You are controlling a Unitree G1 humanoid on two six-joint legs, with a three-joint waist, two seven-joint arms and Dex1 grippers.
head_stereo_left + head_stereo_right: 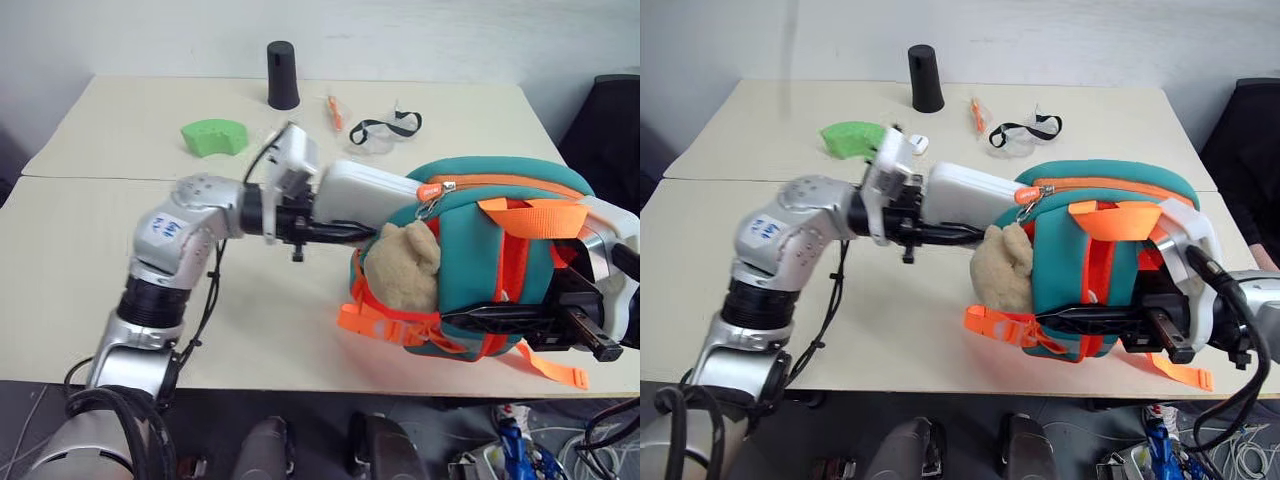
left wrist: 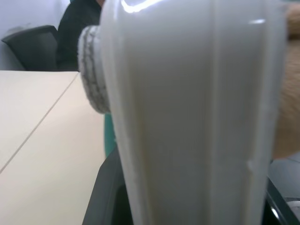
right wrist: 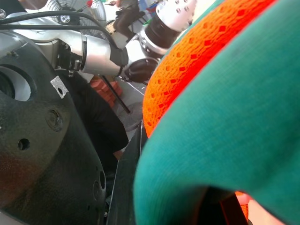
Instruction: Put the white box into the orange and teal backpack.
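- The far end of the flat white rounded-corner box (image 1: 365, 192) is hidden behind the orange and teal fabric backpack (image 1: 470, 260); whether it is inside cannot be told.
- The right pincer's (image 1: 500, 320) fingertips are buried under the backpack's orange straps.
- The box's lettering cannot be seen.

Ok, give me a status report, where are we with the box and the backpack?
Left gripper shut on white box, box end at backpack zipper opening. Right gripper shut on backpack strap, holding it. Plush toy hangs just below the opening.
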